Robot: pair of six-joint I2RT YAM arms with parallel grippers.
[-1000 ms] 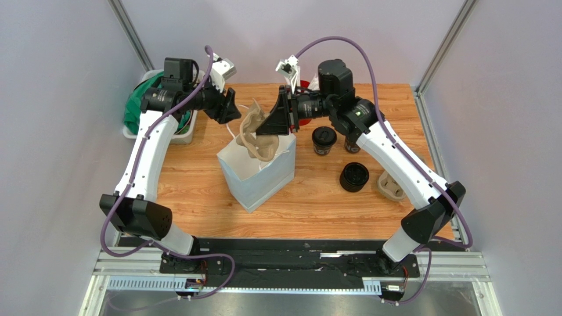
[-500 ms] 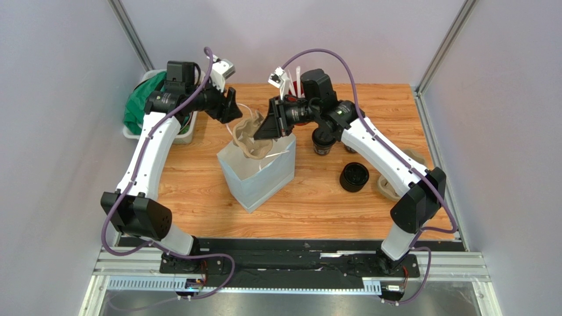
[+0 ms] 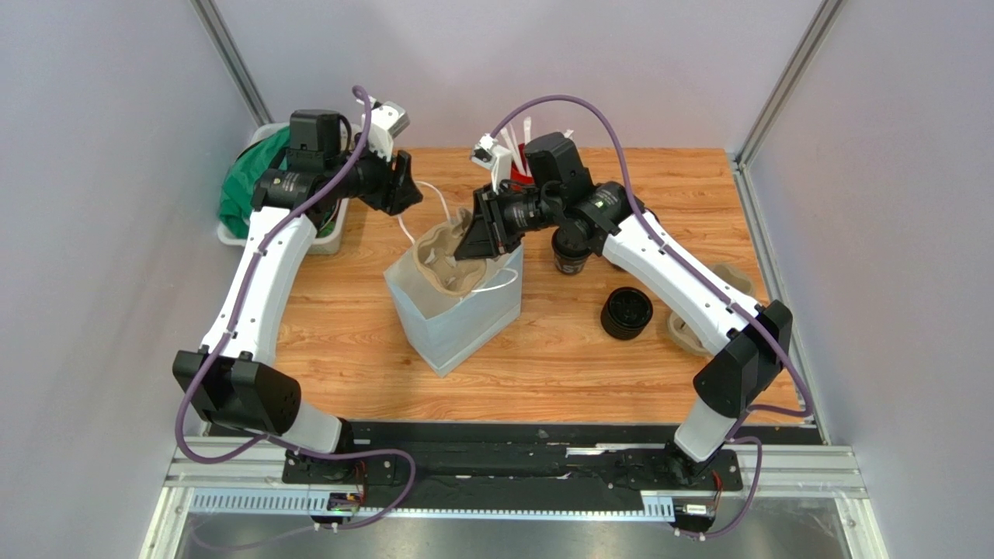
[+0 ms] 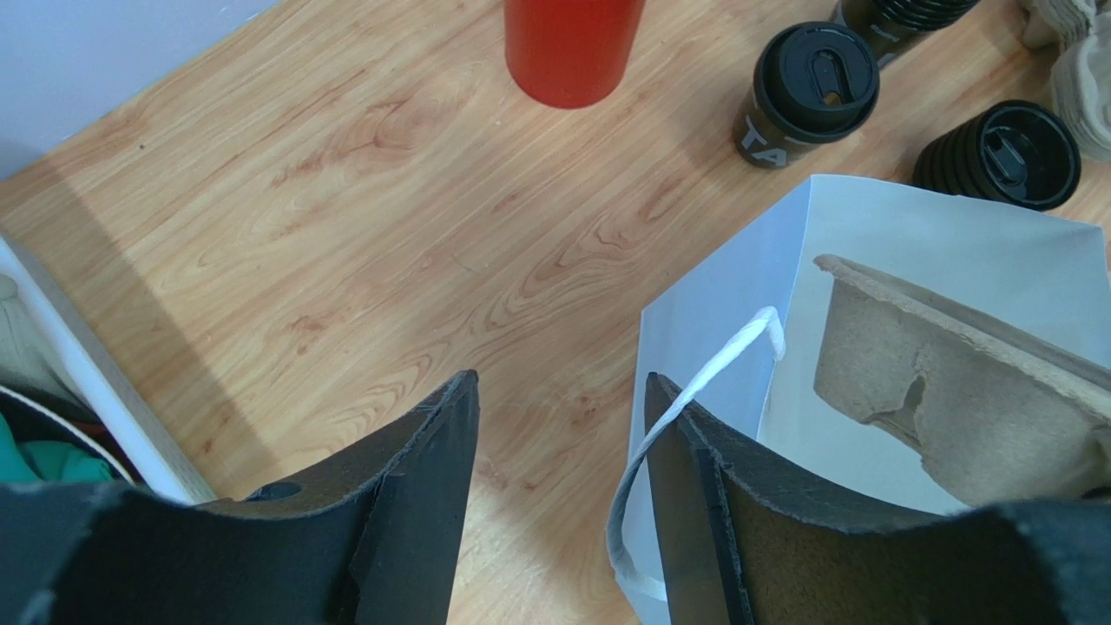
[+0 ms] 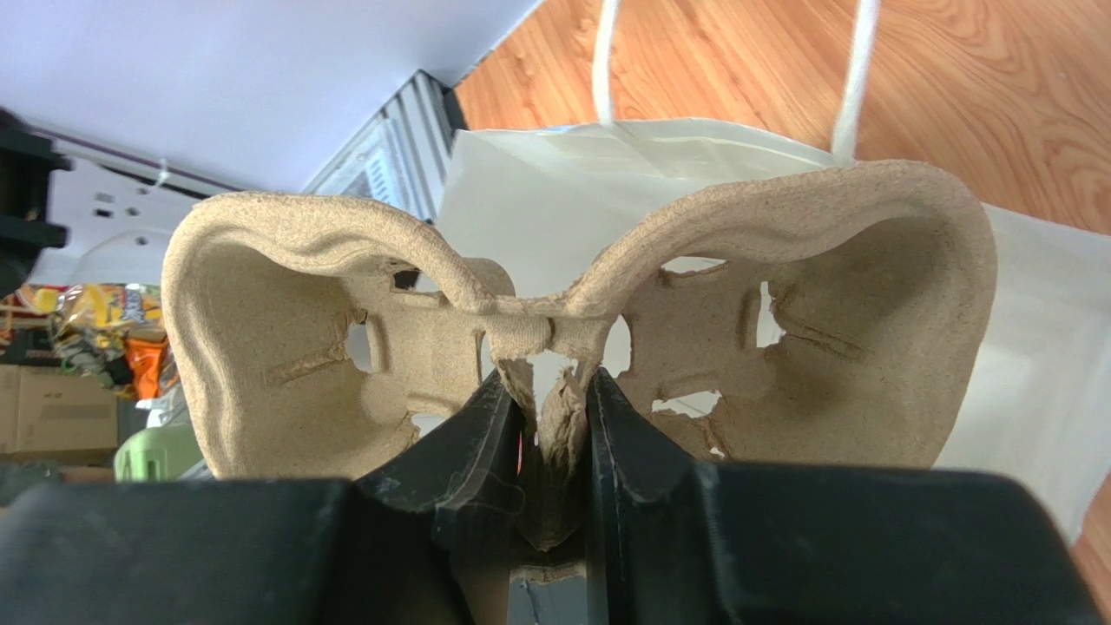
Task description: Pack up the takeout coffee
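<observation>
Right claw point(image 5: 541, 404) is clamped tight on the centre ridge of the brown moulded-pulp two-slot cup carrier point(image 5: 809, 326), both pads pinching that thin middle web. The carrier stands on edge with its two slots facing the wrist camera. From the top view it sits tilted in the mouth of the white paper bag point(image 3: 453, 324), part of it down inside and its upper rim above the bag's edge. Over on the other side, the left claw point(image 4: 561, 391) hangs just behind the bag, jaws apart, nothing pinched, and one flat white handle point(image 4: 695, 388) of the bag loops into the gap, running along the inner face of one finger. And the coffee? All out on the wooden table point(image 3: 350, 315), outside the bag. One small black disposable cup with a round black lid point(image 3: 572, 248) stands upright just right of the bag, tucked against the right arm. A stack of black lids is nearer the bases, between the bag and the spare pulp carriers point(image 3: 698, 328) at the table's right edge. The left wrist view catches a second black cup point(image 4: 906, 11) at its top border, mostly cropped. A red cup point(image 4: 574, 46) stands behind the bag, and a pale bin point(image 3: 330, 241) holding green cloth point(image 3: 243, 192) sits at the far left corner
</observation>
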